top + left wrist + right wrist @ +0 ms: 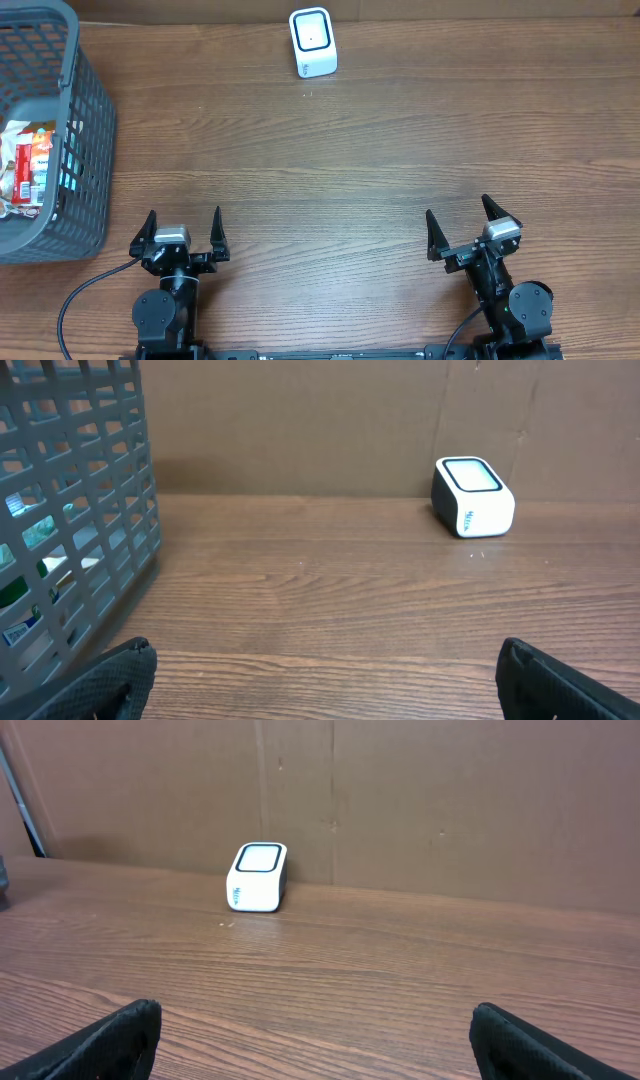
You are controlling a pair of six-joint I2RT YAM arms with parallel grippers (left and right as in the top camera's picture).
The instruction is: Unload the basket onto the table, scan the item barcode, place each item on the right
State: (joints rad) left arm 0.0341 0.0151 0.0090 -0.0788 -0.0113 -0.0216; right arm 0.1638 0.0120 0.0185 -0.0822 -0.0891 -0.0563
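A small white barcode scanner [313, 42] with a dark-rimmed window stands at the far middle of the wooden table; it also shows in the left wrist view as the scanner [472, 496] and in the right wrist view as the scanner [258, 876]. Packaged items [26, 165] lie inside a grey mesh basket [88, 130] at the left edge. My left gripper [183, 228] rests near the front left, open and holding nothing. My right gripper [463, 226] sits near the front right, open too, with bare wood between its fingers. Both are far from the scanner and the items.
The basket wall [70, 510] fills the left of the left wrist view, close to my left gripper. A brown cardboard wall [400, 800] backs the table behind the scanner. Cables trail from both arm bases at the front edge.
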